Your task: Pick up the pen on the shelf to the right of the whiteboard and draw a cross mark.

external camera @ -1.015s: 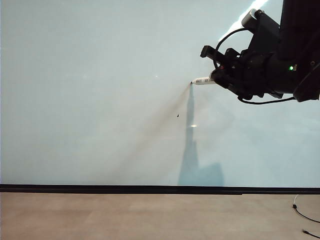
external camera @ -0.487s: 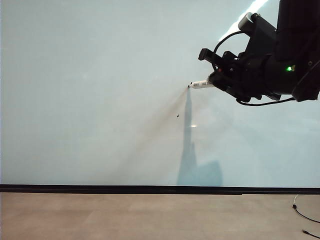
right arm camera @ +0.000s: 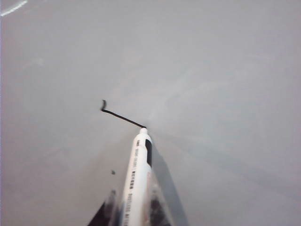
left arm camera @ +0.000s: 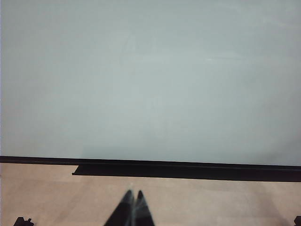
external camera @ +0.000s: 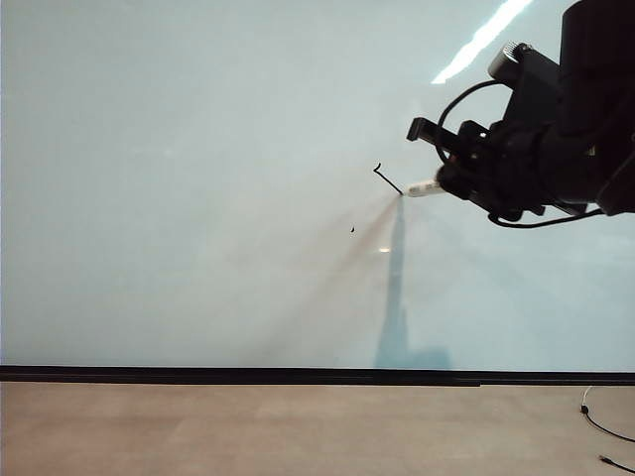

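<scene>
The whiteboard [external camera: 198,178] fills most of the exterior view. My right gripper [external camera: 444,185] is shut on the white pen [external camera: 422,187], and the pen's dark tip rests against the board. One short black stroke [external camera: 388,179] of the cross mark runs up and left from the tip and ends in a small hook. In the right wrist view the pen [right arm camera: 138,174] sits between the fingers of the right gripper [right arm camera: 134,207], and the stroke [right arm camera: 121,115] leads away from its tip. My left gripper [left arm camera: 133,194] is shut and empty over the tan table, short of the whiteboard [left arm camera: 150,80]. The shelf is not in view.
A tiny black speck [external camera: 352,229] marks the board below the stroke. A dark strip [external camera: 298,376] runs along the board's lower edge above the tan table [external camera: 298,431]. A black cable [external camera: 600,421] lies at the table's right edge.
The right gripper and pen have moved right and slightly down along the board, leaving a short black stroke that was not there before. The left arm has not moved.
</scene>
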Available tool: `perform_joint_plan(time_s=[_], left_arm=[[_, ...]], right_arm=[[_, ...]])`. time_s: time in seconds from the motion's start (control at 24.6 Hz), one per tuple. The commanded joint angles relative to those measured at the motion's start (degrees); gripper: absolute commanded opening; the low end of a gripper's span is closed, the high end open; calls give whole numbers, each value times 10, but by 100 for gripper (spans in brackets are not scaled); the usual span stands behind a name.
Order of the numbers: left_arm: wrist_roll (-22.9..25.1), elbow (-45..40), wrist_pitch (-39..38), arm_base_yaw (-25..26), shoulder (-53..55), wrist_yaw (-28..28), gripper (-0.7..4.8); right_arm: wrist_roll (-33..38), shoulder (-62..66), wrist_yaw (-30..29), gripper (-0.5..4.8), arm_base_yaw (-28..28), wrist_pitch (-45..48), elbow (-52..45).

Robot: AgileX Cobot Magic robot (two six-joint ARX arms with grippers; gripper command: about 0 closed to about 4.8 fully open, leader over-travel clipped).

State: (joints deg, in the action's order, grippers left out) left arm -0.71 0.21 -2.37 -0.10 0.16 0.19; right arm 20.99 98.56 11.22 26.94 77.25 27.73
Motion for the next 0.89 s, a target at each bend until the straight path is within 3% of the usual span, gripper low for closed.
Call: perform_joint_plan(time_s=[0.04,0.45,0.65,0.89], left_arm=[[3,2,7,0,0,0,-4],[3,2,7,0,0,0,-4],[3,2,7,0,0,0,-4],[3,2,7,0,0,0,-4]], right_arm=[[0,-2,31,-5,-2,2,-5],[-3,-2,88,-5,-2,-11,-25],[-5,-2,79,-5,-6,-5,-27],[-33,-5,69,-5,31,36,-60]])
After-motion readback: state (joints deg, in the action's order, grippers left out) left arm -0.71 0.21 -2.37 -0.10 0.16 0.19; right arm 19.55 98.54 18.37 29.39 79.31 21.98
